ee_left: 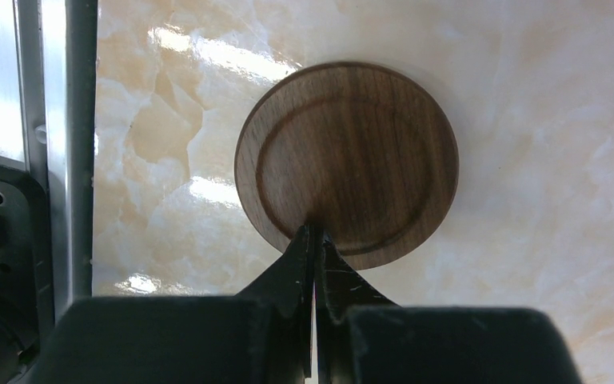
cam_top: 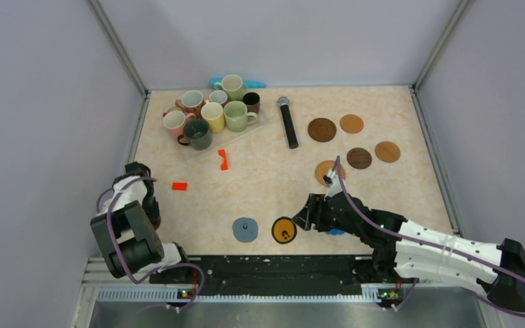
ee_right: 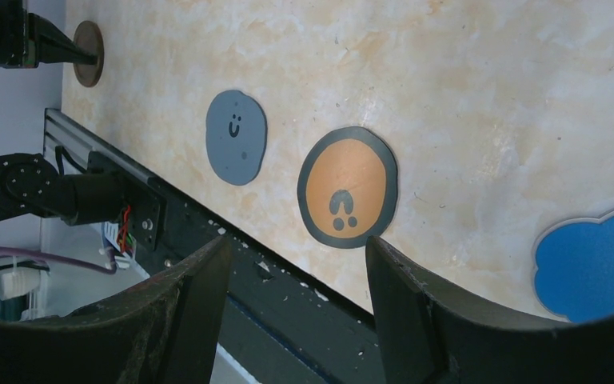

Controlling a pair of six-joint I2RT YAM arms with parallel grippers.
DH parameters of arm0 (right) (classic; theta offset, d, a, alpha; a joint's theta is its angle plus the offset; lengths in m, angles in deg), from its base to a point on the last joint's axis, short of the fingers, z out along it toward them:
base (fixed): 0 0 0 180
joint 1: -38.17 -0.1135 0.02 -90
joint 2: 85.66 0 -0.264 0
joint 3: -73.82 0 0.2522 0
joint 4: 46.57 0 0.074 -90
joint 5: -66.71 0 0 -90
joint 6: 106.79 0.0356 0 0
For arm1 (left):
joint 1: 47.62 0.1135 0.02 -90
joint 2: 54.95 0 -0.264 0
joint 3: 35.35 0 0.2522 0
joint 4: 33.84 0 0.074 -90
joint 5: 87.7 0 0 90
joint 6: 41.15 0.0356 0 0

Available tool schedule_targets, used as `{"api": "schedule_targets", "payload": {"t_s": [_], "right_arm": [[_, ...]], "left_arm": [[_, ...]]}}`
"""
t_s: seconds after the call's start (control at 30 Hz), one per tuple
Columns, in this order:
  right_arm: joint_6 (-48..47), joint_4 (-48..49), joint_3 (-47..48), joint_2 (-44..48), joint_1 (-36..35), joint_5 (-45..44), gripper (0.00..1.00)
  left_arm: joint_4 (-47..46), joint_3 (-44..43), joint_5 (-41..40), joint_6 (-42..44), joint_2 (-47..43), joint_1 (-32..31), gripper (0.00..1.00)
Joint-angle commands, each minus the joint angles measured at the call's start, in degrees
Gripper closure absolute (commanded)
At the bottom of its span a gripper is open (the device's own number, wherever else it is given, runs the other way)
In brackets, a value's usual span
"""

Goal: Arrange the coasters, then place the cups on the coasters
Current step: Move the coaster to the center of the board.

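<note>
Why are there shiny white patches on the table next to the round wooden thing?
Left wrist view: those patches are light glaring off the glossy table beside the wooden coaster, which itself looks dull. Right wrist view: hardly any glare, but the right gripper looms dark and slightly blurry up close. Top view: even light, only faint shadows.

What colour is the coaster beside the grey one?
Orange coaster, dark rim, small black mark; clearest in the right wrist view.
</note>
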Motion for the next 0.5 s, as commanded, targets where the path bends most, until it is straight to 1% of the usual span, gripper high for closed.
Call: {"api": "schedule_targets", "payload": {"t_s": [0.0, 0.23, 0.47], "right_arm": [[0.22, 1.40, 1.71, -0.31, 0.33, -0.71, 0.37], [-1.82, -2.17, 3.49, -0.25, 0.32, -3.82, 0.37], [-0.83, -1.73, 2.46, 0.69, 0.35, -3.50, 0.37]], "left_arm": [[3.65, -0.04, 4.97, 2.03, 1.95, 0.14, 1.00], [4.43, 2.67, 9.03, 5.75, 0.69, -0.06, 1.00], [5.48, 4.83, 12.16, 7.42, -5.22, -1.81, 1.00]]}}
